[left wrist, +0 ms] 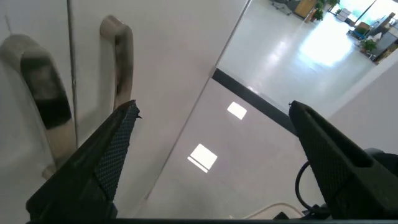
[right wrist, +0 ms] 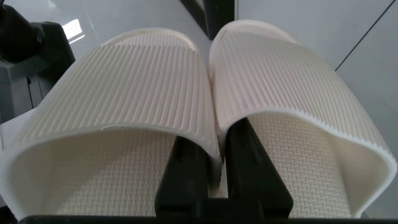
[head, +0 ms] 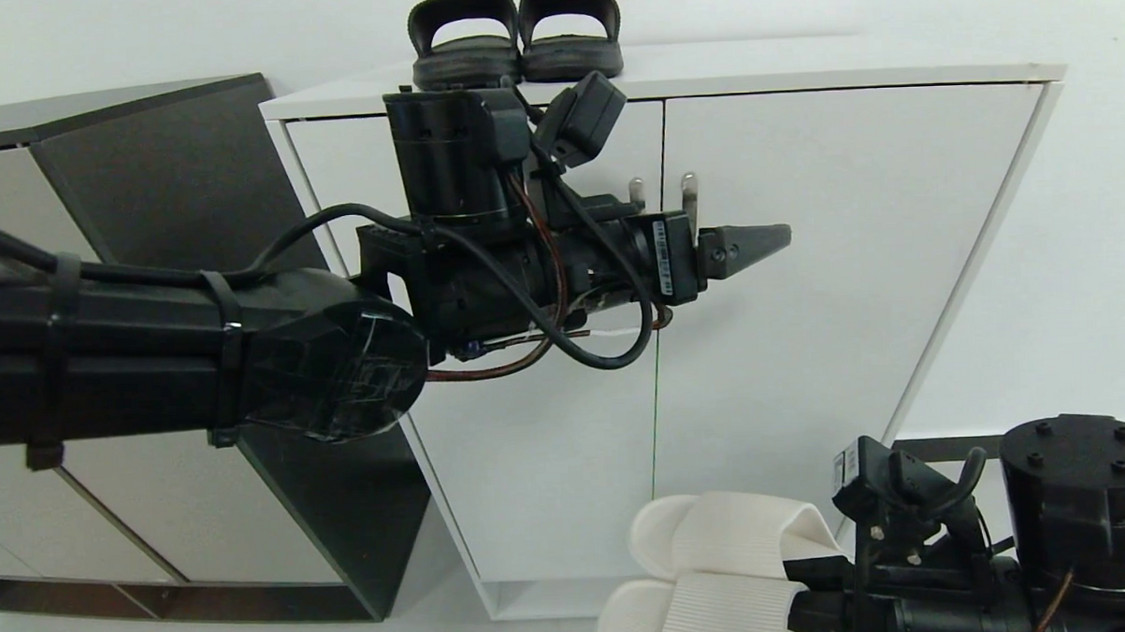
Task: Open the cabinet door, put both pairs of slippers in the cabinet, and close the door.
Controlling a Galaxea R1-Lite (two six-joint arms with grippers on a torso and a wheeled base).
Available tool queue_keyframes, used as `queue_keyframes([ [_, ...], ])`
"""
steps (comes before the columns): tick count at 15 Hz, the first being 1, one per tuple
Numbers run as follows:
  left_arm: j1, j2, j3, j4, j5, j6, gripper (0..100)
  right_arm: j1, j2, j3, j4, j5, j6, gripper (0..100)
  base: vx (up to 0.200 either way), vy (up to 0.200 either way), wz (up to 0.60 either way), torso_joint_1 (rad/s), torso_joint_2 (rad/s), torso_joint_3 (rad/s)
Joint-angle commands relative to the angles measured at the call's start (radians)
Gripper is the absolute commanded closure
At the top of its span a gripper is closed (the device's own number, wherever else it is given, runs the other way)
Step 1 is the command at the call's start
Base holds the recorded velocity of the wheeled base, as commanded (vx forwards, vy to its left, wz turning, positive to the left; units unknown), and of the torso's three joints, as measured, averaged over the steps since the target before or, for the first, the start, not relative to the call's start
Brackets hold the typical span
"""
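My left gripper (head: 752, 246) is spread open, door handles (head: 689, 195) just beside one finger. Right gripper (right wrist: 214, 180) clamped on white slippers (right wrist: 155, 93). Black slippers (head: 515, 37) sit on the cabinet (head: 797, 69) above the left gripper.

On the left I see a dark-framed unit (head: 183, 170) with pale grey panels, in front of a plain white wall (head: 1107, 241). My left wrist feed gives glossy floor (left wrist: 261, 168) with bright light patches (left wrist: 203, 157).

White cabinet (head: 804, 251), doors shut, black slippers (head: 479, 57) side by side on top, white ribbed slippers (head: 721, 554) pinched in right gripper (right wrist: 219, 168), low in front.
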Motion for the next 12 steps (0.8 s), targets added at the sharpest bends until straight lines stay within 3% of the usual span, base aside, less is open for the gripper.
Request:
queue_keyframes([
  [1, 0.014, -0.003, -0.004, 0.0, 0.003, 0.001, 0, 0.0, 0.001, -0.001, 0.0, -0.001, -0.001, 100, 0.0, 0.0, 0.0, 0.0, 0.0, 0.0],
  [6, 0.02, 0.017, -0.023, -0.002, 0.085, 0.007, 0, -0.002, 0.001, 0.001, -0.007, -0.002, -0.002, 100, 0.0, 0.0, 0.0, 0.0, 0.0, 0.0],
  [12, 0.011, 0.09, -0.064, -0.003, 0.115, 0.013, 0, -0.003, 0.003, 0.005, -0.007, -0.005, -0.031, 100, 0.0, 0.0, 0.0, 0.0, 0.0, 0.0],
])
